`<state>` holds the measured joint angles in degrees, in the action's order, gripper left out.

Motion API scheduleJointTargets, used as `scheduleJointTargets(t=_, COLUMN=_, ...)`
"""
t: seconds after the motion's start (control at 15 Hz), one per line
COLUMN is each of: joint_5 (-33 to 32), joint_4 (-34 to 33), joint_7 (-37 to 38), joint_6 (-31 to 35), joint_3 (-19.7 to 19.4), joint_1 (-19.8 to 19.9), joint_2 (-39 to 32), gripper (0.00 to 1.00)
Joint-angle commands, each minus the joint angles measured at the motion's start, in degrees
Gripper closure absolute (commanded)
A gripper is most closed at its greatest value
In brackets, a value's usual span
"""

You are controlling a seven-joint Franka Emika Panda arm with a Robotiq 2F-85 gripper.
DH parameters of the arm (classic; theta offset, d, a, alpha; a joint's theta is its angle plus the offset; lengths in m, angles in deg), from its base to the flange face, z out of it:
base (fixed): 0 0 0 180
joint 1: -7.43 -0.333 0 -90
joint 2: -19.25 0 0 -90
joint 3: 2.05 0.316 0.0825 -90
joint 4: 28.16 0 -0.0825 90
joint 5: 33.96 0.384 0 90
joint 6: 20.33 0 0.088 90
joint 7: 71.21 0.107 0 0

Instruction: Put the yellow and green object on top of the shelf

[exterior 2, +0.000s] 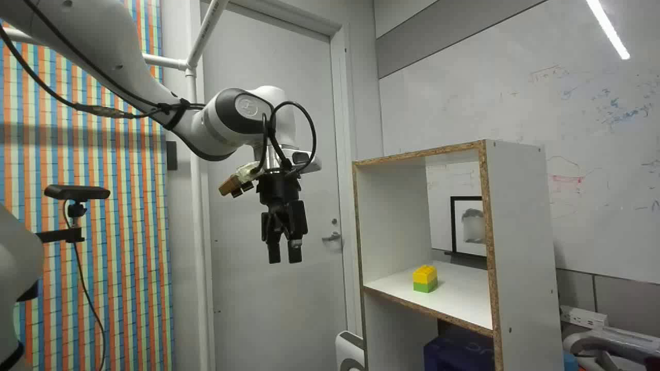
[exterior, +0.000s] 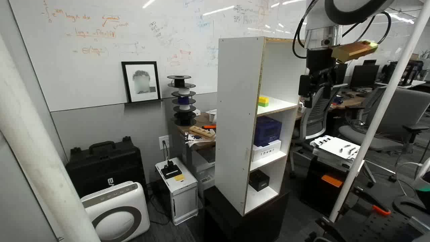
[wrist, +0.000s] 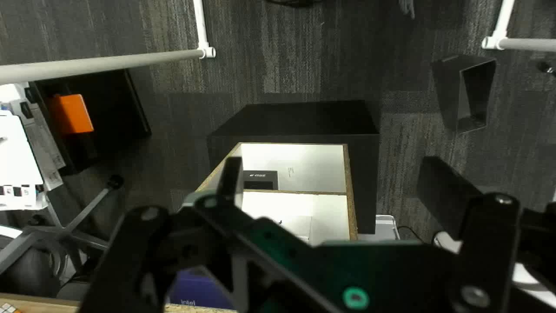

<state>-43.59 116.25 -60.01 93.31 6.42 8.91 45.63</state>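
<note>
The yellow and green object is a small block, yellow above green, in an exterior view and in an exterior view. It sits on the floor of the shelf's top compartment. The shelf is a tall white open-fronted unit in both exterior views; its lower compartments show in the wrist view. My gripper is in both exterior views, outside the shelf's open front, pointing down at the top compartment's height. In the wrist view its fingers are wide apart and empty. The block is hidden there.
A dark blue box on a white box fills the middle compartment. A small black box is in the bottom one. The shelf's top panel and side walls bound the top compartment. A white pole and chairs stand nearby.
</note>
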Motion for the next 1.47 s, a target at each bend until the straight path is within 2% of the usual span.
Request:
scheduleJointTargets(t=0.0, joint_5=-0.38, joint_4=-0.26, joint_7=0.35, joint_6=-0.12, joint_3=-0.84, joint_1=-0.93, joint_2=-0.07, gripper=0.00)
scheduleJointTargets(t=0.27, joint_5=0.76, joint_4=-0.47, joint_7=-1.39, joint_6=0.67, joint_3=-1.75, joint_1=-1.33, joint_2=0.33, gripper=0.00)
scheduleJointTargets(t=0.47, joint_5=7.36, joint_4=-0.14, joint_7=-12.92, joint_6=4.54, joint_3=-8.91, joint_1=-2.04, joint_2=-0.32, gripper=0.00)
scheduleJointTargets(t=0.67, joint_5=9.97, joint_4=-2.71, joint_7=-27.01, joint_6=8.65, joint_3=-16.18, joint_1=-1.44, joint_2=-4.83, gripper=0.00)
scheduleJointTargets(t=0.87, joint_5=11.64, joint_4=-5.20, joint_7=-36.77, joint_6=13.30, joint_3=-20.04, joint_1=-1.77, joint_2=-9.69, gripper=0.00)
scheduleJointTargets(t=1.0, joint_5=12.12, joint_4=-5.56, joint_7=-38.97, joint_6=19.81, joint_3=-20.11, joint_1=-1.82, joint_2=-13.27, gripper=0.00)
scheduleJointTargets(t=1.13, joint_5=12.94, joint_4=-5.10, joint_7=-39.89, joint_6=29.12, joint_3=-19.45, joint_1=-1.94, joint_2=-16.70, gripper=0.00)
scheduleJointTargets(t=1.4, joint_5=20.40, joint_4=-6.47, joint_7=-41.44, joint_6=43.06, joint_3=-18.31, joint_1=-3.00, joint_2=-23.94, gripper=0.00)
